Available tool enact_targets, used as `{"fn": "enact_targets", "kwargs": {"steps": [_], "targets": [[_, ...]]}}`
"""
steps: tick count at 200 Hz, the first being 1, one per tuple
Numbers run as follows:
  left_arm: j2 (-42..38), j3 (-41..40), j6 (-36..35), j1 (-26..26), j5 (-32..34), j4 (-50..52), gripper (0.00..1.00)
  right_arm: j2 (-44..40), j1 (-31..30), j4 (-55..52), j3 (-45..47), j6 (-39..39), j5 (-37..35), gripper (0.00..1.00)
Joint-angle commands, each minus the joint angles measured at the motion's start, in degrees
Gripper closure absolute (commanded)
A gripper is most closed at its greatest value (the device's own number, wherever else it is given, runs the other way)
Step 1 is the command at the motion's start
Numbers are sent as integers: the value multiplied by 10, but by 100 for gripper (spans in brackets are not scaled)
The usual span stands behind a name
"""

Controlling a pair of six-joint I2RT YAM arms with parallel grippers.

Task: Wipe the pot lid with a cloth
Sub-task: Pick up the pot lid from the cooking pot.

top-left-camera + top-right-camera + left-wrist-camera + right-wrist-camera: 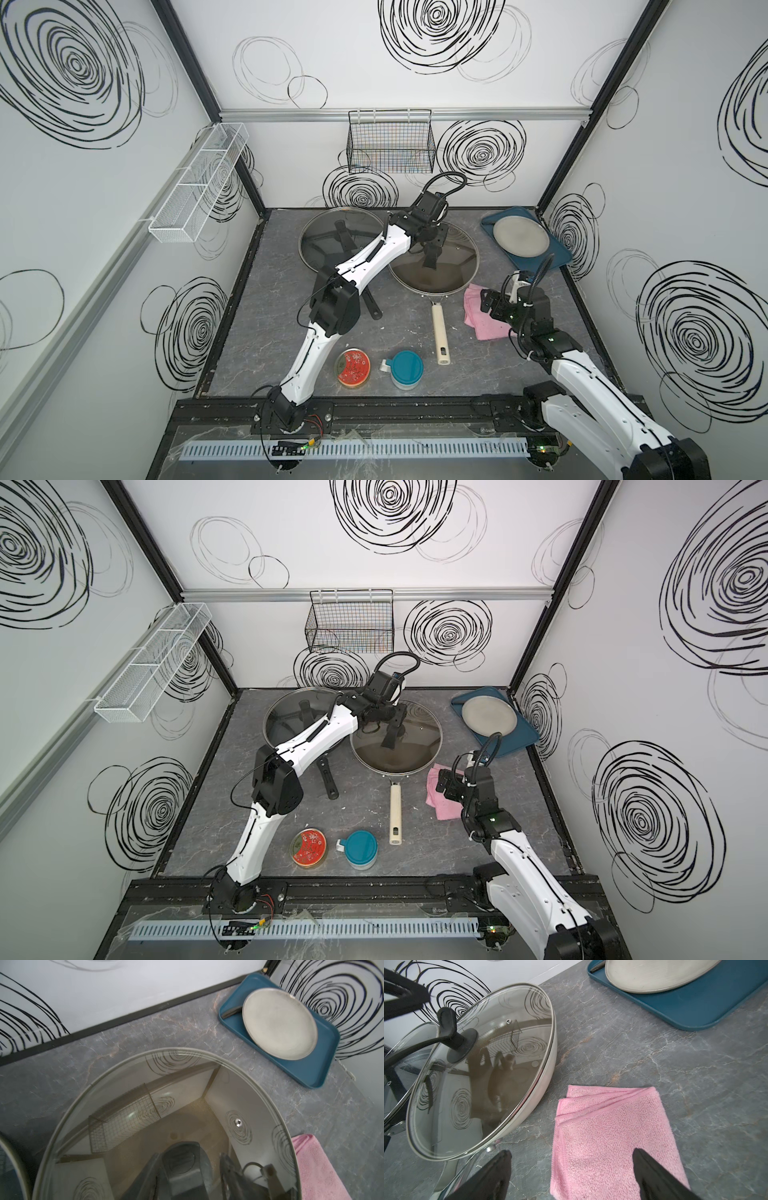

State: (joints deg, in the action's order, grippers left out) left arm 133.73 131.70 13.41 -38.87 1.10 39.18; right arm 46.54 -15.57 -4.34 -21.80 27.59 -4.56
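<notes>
The pot lid [451,259] [413,739] is glass with a steel rim and a black handle [448,1024]. It sits on a cream pan at the middle back. My left gripper [432,245] [190,1155] is over the lid's centre, its fingers straddling the handle [182,1163]. The jaws are open, with a gap at one side. The pink fuzzy cloth [490,330] [602,1136] lies folded on the table, right of the pan. My right gripper [486,301] [571,1151] hangs open over its left edge. One finger is over the cloth, the other over bare table.
A second glass lid [332,241] covers a dark pan at the back left. The cream pan's handle [440,332] points to the front. A blue tray [523,262] with a metal plate [519,237] stands back right. A red tin [353,368] and a teal-lidded cup [407,368] stand in front.
</notes>
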Motion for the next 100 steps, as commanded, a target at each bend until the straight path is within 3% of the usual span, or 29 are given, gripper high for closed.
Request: {"fn": "enact_targets", "kwargs": {"steps": [1, 60, 100], "targets": [[18, 23, -18, -3, -11, 51, 51, -1, 1, 16, 12, 11, 0, 6], [32, 52, -29, -3, 4, 96, 50, -1, 1, 30, 22, 18, 1, 6], [43, 62, -32, -4, -3, 124, 43, -1, 1, 32, 24, 19, 2, 6]]}}
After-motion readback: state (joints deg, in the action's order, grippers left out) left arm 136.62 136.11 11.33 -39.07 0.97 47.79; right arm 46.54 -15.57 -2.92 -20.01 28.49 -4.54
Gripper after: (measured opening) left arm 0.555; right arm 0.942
